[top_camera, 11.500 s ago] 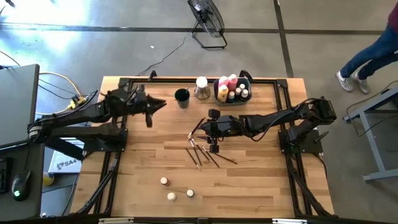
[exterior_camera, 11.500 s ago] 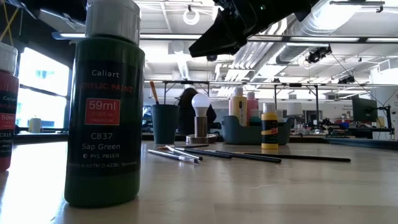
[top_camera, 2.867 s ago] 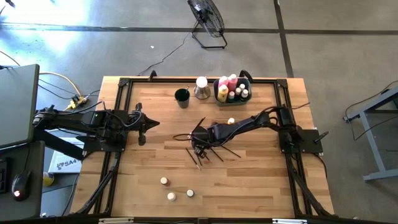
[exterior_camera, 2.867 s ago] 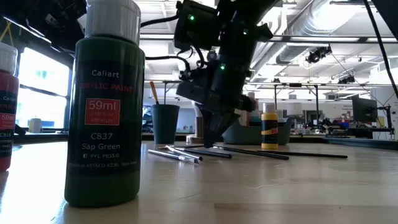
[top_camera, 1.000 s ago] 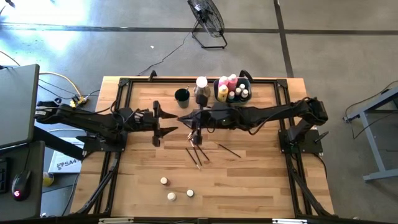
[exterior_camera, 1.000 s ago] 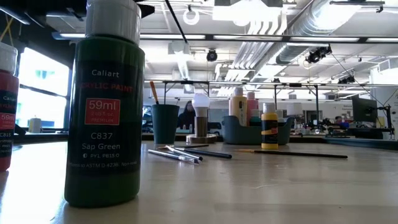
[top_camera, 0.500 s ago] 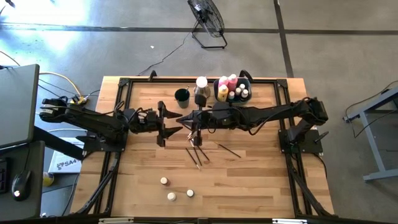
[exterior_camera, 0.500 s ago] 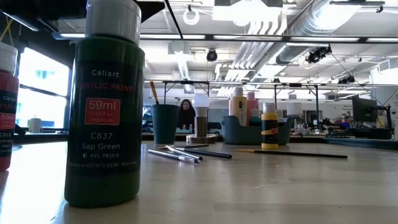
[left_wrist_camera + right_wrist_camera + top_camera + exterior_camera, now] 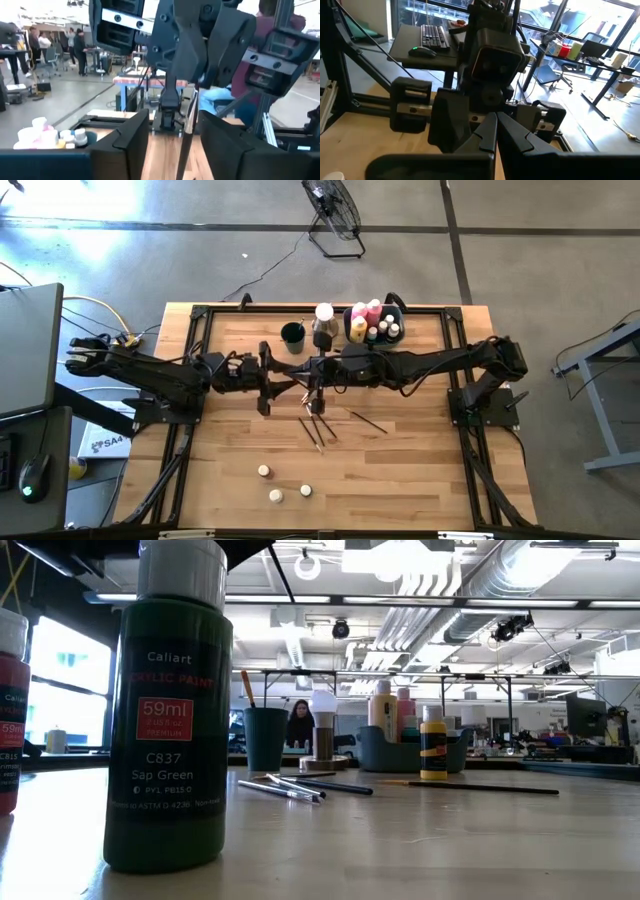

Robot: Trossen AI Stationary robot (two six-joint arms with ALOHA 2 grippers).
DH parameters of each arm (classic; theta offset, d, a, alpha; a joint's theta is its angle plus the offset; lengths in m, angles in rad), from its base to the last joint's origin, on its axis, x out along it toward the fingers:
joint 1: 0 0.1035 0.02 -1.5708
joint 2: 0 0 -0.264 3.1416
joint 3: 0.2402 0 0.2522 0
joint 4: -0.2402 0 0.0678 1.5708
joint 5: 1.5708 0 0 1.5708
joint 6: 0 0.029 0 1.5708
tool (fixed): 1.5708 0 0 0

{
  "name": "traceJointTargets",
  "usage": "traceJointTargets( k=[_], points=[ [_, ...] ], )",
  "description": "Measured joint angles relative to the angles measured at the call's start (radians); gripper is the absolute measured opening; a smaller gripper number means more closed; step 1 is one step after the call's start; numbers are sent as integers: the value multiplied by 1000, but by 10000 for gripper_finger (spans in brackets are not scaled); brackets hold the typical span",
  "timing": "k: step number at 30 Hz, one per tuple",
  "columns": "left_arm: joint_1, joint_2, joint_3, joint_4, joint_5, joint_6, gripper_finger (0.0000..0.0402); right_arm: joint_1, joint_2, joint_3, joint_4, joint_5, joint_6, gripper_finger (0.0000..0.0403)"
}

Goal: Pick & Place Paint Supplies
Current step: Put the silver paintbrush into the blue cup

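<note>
Left end effector [image 9: 292, 387] nearer held brush [image 9: 186, 131]

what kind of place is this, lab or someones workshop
Most likely a large open robotics lab or shared workspace. The low view shows exposed silver ceiling ducts over rows of workbenches; the right wrist view shows a desk with a black keyboard; the wooden table sits on a bare concrete floor.
</note>
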Motion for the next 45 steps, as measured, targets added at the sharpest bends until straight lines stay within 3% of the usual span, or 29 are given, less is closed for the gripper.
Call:
traceJointTargets(
  k=[21, 39, 45],
  points=[
    [0, 2, 0, -6, 4, -18, 23, -1, 0, 0, -1, 7, -1, 2],
    [0, 1, -1, -6, 3, -18, 23, 0, 0, 0, -9, 3, 46, 6],
    [0, 1, -2, -3, -3, -13, 13, 3, -22, 0, -87, 21, 35, 59]
  ],
)
